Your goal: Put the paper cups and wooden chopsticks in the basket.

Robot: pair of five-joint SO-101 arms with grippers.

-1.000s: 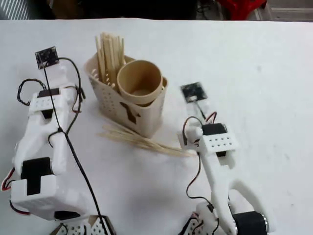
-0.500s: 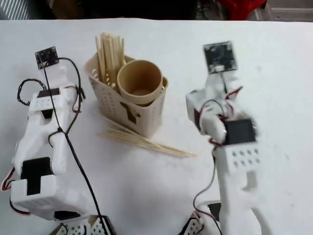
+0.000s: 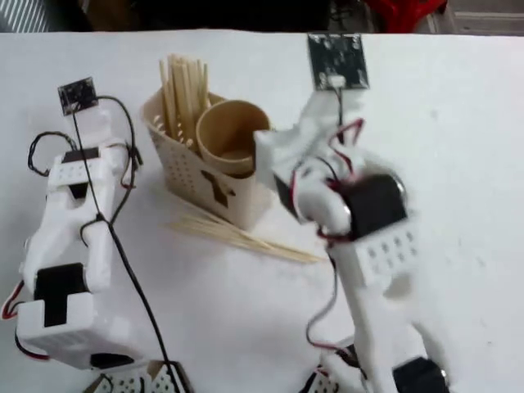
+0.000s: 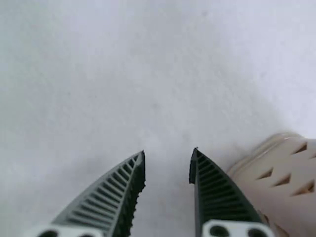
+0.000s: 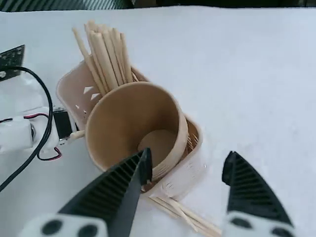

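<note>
Right claw (image 5: 188, 157) spread apart above the basket (image 3: 184, 168); left claw (image 4: 168, 155) also apart, low over bare counter (image 3: 458, 123) beside it. We judge the loose chopsticks (image 3: 246, 237) at the basket's foot light, stiff, thin, likely to roll and scatter: pinch the bundle mid-length. A cup (image 3: 233, 135) and more sticks (image 3: 184, 82) already stand inside. Counter white, smooth-looking; dark clutter (image 3: 205, 15) past its far edge.

matt perforated plastic basket (image 3: 184, 168) — smooth paper cup (image 3: 221, 135), pale bare wooden chopsticks (image 3: 182, 86).

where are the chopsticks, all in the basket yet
Partly: some chopsticks stand in the basket, other chopsticks lie on the table beside it.
</note>
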